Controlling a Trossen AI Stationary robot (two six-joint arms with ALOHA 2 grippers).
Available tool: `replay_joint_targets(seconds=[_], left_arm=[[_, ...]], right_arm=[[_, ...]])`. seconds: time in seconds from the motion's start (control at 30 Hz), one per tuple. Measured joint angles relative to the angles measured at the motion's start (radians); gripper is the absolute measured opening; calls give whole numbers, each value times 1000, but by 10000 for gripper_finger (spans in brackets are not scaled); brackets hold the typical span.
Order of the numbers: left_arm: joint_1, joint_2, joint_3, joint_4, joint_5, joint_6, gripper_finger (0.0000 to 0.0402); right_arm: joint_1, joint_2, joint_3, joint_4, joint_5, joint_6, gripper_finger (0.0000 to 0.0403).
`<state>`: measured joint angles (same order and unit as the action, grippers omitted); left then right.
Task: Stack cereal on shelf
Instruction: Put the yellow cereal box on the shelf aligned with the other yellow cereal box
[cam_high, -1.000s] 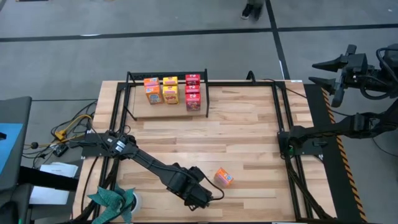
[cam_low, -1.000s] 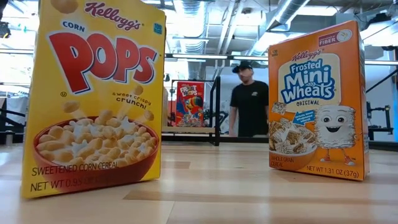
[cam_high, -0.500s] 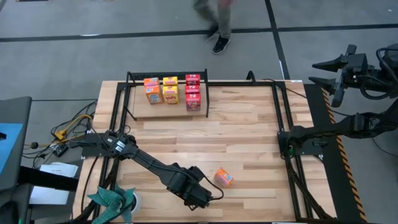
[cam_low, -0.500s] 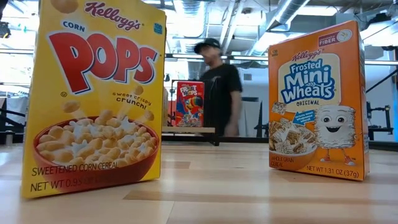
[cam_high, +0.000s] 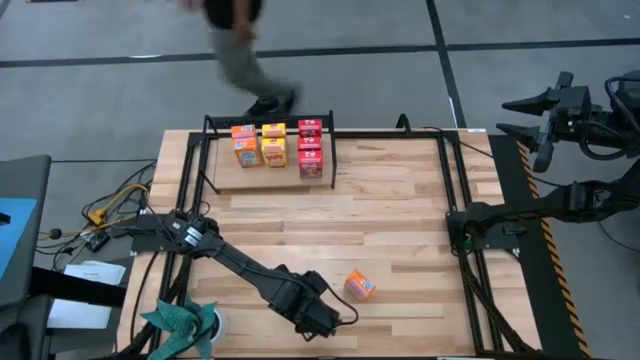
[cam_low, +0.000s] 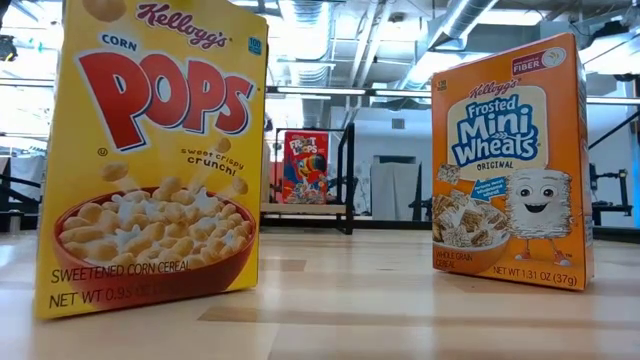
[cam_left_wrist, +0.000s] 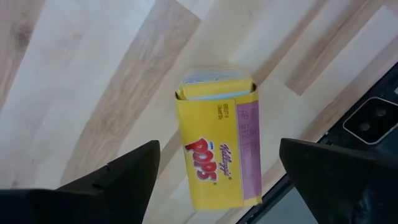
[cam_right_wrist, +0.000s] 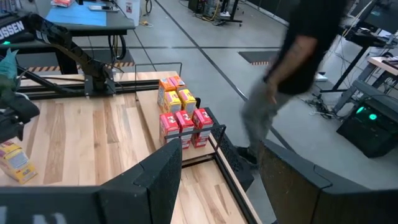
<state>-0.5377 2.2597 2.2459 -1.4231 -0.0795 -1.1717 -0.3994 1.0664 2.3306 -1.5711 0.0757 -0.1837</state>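
Yellow cardboard shows in the middle of the left wrist view: a miniature Corn Pops box stands upright on the wooden tabletop at its near edge, and the left pincer hovers right above it, its two dark fingers spread wide on either side with clear wood showing between each and the box. It has hold of nothing. In the high view the arm hides this box; just beside the pincer lies an orange cereal box, also upright and untouched. In the low view a Corn Pops box and a Frosted Mini-Wheats box stand upright close to the lens.

The shelf, a black tube frame with a light board, sits at the far left of the tabletop and already carries orange, yellow and red boxes in a row.

By the look of it, the yellow box is light, thin-walled and hollow, so it should crush or bow under a hard squeeze, and its printed faces look slick. The safer hold seems to be across the two narrow long sides near the middle.

The right pincer waits beyond the tabletop's right edge, fingers apart and empty. A person walks past behind the shelf.
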Motion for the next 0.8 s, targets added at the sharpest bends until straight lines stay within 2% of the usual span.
replay_joint_targets(seconds=[0.1, 0.47, 0.8], left_arm=[[-1, 0, 0, 0, -5, 1, 306], [0, 1, -12, 26, 13, 0, 204], [5, 1, -12, 25, 13, 1, 159]], right_arm=[[0, 0, 0, 0, 0, 0, 232], [0, 0, 0, 0, 0, 0, 232], [0, 0, 0, 0, 0, 0, 232]])
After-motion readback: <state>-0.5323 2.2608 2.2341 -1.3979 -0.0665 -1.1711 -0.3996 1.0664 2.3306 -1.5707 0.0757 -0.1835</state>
